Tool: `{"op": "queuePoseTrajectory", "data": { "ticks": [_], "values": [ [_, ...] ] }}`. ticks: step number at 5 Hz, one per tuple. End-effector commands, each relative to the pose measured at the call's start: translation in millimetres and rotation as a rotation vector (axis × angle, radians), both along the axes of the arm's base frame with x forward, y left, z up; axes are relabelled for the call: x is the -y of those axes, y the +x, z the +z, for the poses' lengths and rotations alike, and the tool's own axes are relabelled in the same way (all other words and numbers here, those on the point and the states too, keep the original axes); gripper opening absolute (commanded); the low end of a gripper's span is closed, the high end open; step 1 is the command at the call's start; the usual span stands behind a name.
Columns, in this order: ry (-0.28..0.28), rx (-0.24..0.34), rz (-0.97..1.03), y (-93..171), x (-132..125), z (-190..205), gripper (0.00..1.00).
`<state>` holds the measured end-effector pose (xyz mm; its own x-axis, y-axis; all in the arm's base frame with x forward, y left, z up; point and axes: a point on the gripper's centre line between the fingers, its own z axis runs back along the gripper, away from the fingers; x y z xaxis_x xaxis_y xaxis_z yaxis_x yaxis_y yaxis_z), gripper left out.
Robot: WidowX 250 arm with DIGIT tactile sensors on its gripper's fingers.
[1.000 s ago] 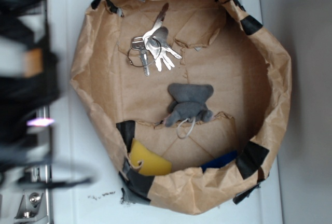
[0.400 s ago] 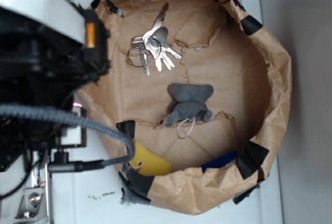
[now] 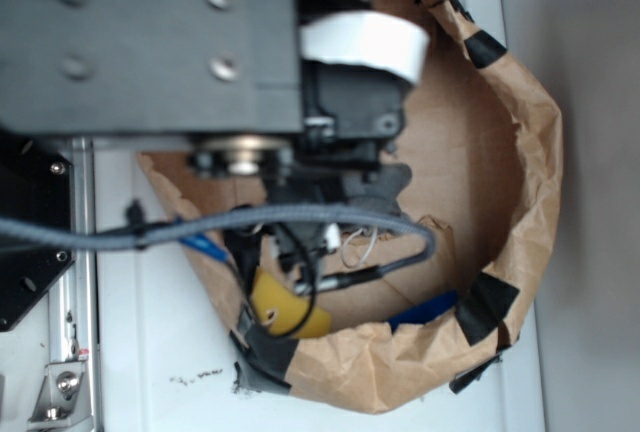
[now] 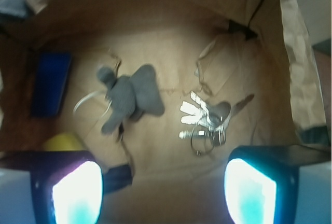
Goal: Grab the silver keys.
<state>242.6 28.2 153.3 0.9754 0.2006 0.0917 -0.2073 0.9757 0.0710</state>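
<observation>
The silver keys (image 4: 203,117) lie fanned on a ring on the brown paper floor of the bag, right of centre in the wrist view. In the exterior view the arm hides them. My gripper (image 4: 163,193) is open and empty, hanging above the bag. Its two glowing pads sit at the bottom corners of the wrist view, wide apart. The right pad (image 4: 249,193) is just below the keys. The keys lie ahead of the jaws, toward the right finger, not between them.
A grey plush toy (image 4: 132,97) with a white string loop lies left of the keys. A blue block (image 4: 50,83) and a yellow object (image 4: 62,142) sit at the bag's left side. The crumpled paper walls (image 3: 520,152) with black tape ring everything. The arm (image 3: 150,42) covers the bag's upper left.
The arm has swung from the left edge over the bag, now covering the keys and most of the plush toy in the exterior view.
</observation>
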Motion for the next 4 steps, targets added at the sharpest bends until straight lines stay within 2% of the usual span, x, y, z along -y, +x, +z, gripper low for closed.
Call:
{"op": "queuePoseTrajectory", "data": {
  "ticks": [1, 2, 3, 4],
  "values": [
    [0.068, 0.039, -0.062, 13, -24, -37, 1.00],
    [0.089, 0.014, -0.065, 19, -38, -64, 1.00],
    [0.074, -0.028, -0.121, 10, -40, -84, 1.00],
    [-0.004, -0.121, -0.204, -7, -40, -103, 1.00]
  ]
}}
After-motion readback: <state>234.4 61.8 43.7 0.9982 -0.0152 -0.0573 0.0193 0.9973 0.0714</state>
